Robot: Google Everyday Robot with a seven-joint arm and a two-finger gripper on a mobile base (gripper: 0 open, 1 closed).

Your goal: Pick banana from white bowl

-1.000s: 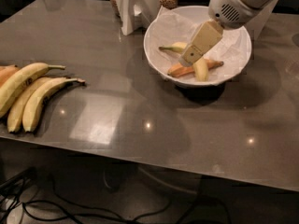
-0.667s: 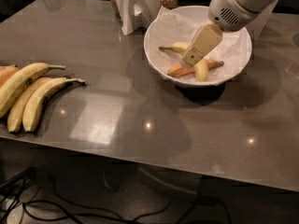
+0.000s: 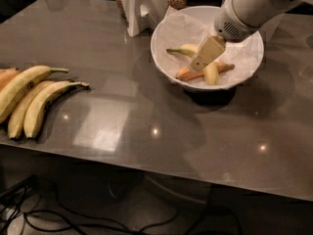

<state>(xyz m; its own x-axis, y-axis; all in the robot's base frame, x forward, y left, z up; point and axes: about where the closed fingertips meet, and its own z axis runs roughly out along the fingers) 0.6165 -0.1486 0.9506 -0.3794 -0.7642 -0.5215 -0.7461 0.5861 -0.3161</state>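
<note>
One gripper (image 3: pixel 199 64), angled down, over banana (image 3: pixel 187 49)

Nothing legible anywhere: no words, brands, numbers or signs. Small dark patch on the topmost of the large yellow bananas (image 3: pixel 27 84) at the left of the bench (image 3: pixel 146 111), too small to read as lettering. Visible skin of the banana (image 3: pixel 188 49) in the white bowl (image 3: pixel 155 53) plain, its middle hidden. Claw (image 3: pixel 197 64) plain beige and unmarked, down inside the white bowl, right over the middle of the banana.
</note>
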